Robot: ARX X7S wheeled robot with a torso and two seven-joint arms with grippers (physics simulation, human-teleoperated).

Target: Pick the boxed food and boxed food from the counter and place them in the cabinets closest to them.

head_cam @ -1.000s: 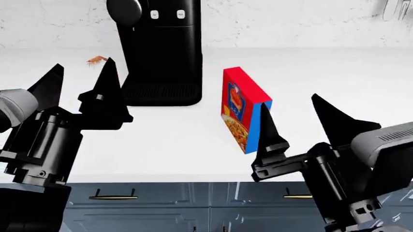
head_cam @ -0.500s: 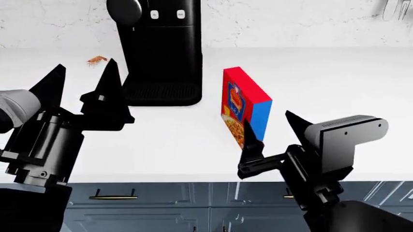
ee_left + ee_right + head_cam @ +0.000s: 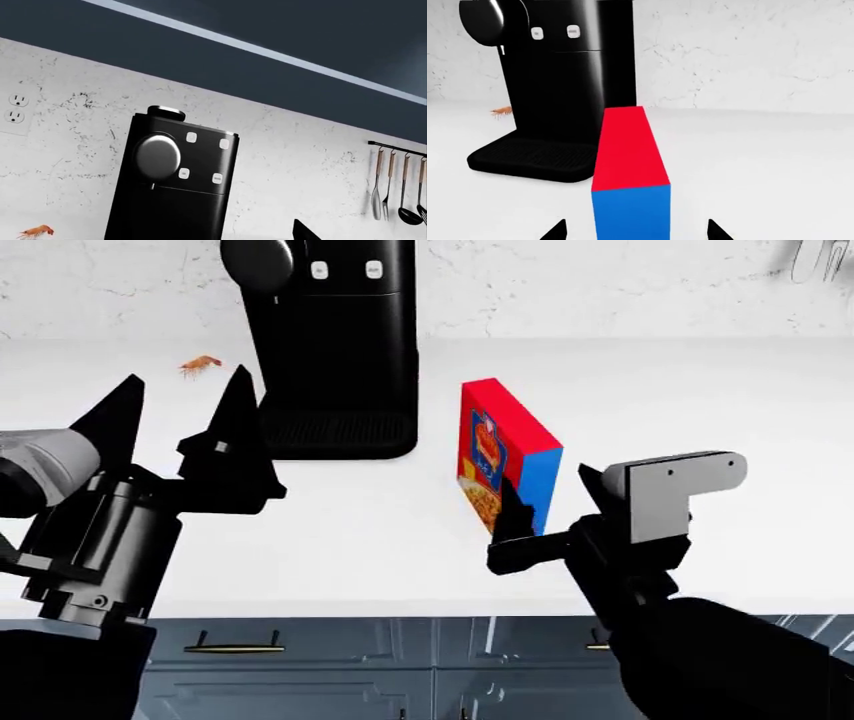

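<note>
One boxed food [image 3: 509, 454], a blue-and-red box picturing orange food, stands upright on the white counter [image 3: 707, 390] just right of a black coffee machine. My right gripper [image 3: 551, 497] is open at the box's near end. In the right wrist view the box [image 3: 629, 175] lies between the two fingertips [image 3: 557, 231], with a gap on each side. My left gripper [image 3: 176, 410] hangs open and empty above the counter's left part, in front of the machine. One of its fingertips [image 3: 303, 233] shows in the left wrist view.
The black coffee machine [image 3: 334, 340] stands at the back wall. A small orange shrimp [image 3: 200, 364] lies to its left. Dark drawer fronts with brass handles [image 3: 235, 646] run below the counter edge. A dark upper cabinet [image 3: 280, 35], a utensil rail [image 3: 400, 190] and a wall outlet [image 3: 17, 107] show on the wall.
My right gripper has turned at the wrist and moved left and forward, so its fingers now flank the box's near end. The left gripper has edged slightly right.
</note>
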